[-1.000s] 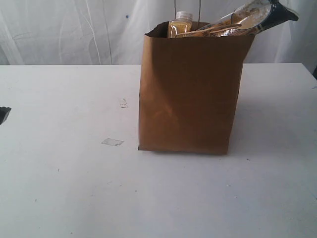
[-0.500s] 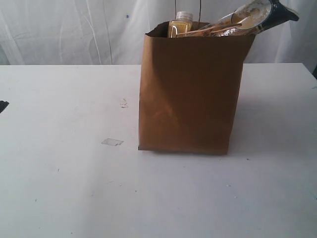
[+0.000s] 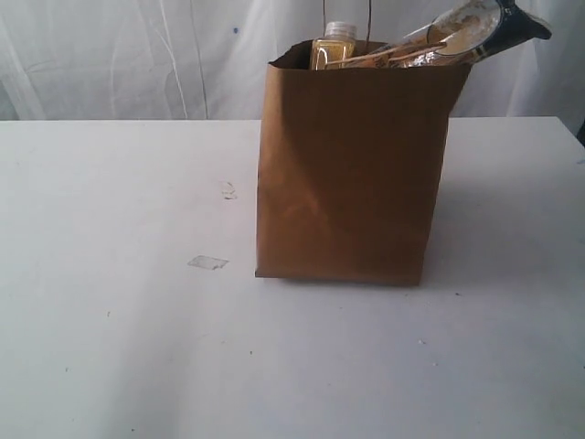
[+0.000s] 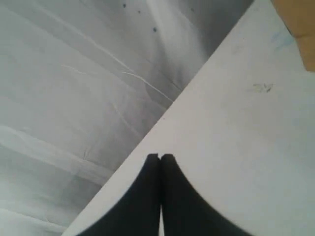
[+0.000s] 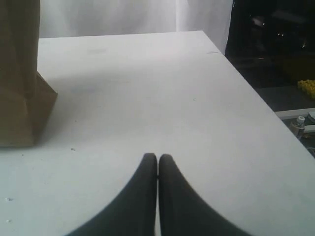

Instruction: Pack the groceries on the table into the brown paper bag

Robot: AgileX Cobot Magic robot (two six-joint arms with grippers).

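Inside the brown paper bag (image 3: 352, 174), groceries (image 3: 448, 37) mostly hidden; left hand (image 4: 160, 157), right hand (image 5: 157, 157) both pressed together.

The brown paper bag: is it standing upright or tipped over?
Upright. The brown paper bag stands on its flat base on the table, mouth upward, with the spaghetti packet poking out.

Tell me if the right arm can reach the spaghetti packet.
Probably yes: the spaghetti packet pokes out above the brown paper bag's rim, nothing visibly blocking; the shut right end effector must open.
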